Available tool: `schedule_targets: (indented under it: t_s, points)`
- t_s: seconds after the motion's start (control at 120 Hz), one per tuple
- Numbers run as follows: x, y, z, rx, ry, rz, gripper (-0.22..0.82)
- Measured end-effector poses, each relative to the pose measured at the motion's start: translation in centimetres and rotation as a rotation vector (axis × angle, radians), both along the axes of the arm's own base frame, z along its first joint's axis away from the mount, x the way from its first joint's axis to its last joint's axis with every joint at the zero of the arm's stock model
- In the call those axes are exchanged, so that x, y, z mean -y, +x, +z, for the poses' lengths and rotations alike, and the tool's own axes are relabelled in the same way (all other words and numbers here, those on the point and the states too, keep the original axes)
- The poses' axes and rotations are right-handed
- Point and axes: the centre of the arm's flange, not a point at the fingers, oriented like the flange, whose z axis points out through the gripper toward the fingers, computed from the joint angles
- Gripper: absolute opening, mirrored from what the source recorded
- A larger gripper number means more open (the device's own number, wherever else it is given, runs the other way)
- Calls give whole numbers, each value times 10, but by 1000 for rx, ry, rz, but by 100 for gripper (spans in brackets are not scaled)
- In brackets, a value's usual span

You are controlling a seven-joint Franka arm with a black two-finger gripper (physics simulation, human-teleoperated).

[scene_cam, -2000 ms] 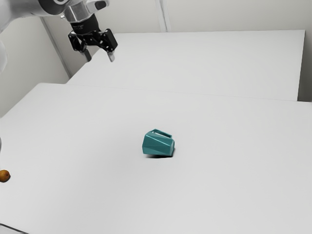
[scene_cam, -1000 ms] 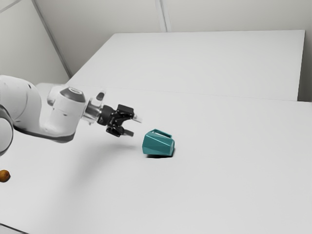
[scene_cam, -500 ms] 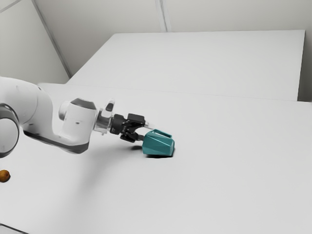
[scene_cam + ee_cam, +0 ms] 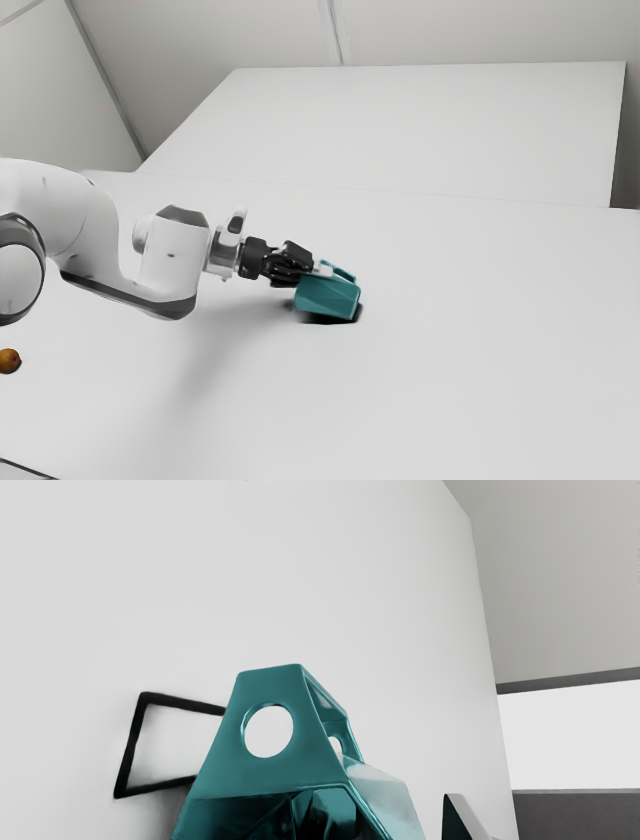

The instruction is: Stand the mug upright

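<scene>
- Mug (image 4: 328, 298): on its side out in the open part of the counter (image 4: 480, 360), well in from the far edge and from the far corner at the exterior view's left. Not upright.
- Handle (image 4: 343, 273) on the upper side; mouth (image 4: 270, 812) faces the arm, base end points toward the exterior view's right.
- Claw (image 4: 318, 273): at the mouth end, below the handle's near end, reaching in almost level. Cannot tell whether it is open or closed on the mug's wall; the mug hides too much of it.
- Arm (image 4: 170, 262): comes in low over the counter from the exterior view's left.
- Orange fruit (image 4: 9, 361): well apart from the mug, near the exterior view's left border; out of the work.
- Step in hand, as judged: securing the mouth end for tipping.
- Next move, as judged: confirm a firm hold on the wall, then raise the mouth end while the base swings under, and lower until the base sits flat.
- Risk: slick, slanted faces could slip or roll mid-turn.
</scene>
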Motion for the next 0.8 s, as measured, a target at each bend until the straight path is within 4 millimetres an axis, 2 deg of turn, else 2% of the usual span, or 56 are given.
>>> schedule_targets:
  t_s: [0.092, 0.267, 0.333, 0.467, 0.6, 0.675, 0.725, 0.8]
  points:
    - [0, 0, 0, 4, 1, -2, -8]
    - [0, 0, 1, 10, 6, -4, -13]
    - [-1, 3, 12, 31, 9, -5, -14]
    - [8, 13, 51, 99, 32, -40, -15]
    - [1, 44, 102, 186, 240, -202, -16]
    - [-5, 79, 121, 208, 411, -326, -16]
    - [-6, 102, 125, 192, 517, -404, -17]
    - [-7, 125, 117, 127, 632, -480, -17]
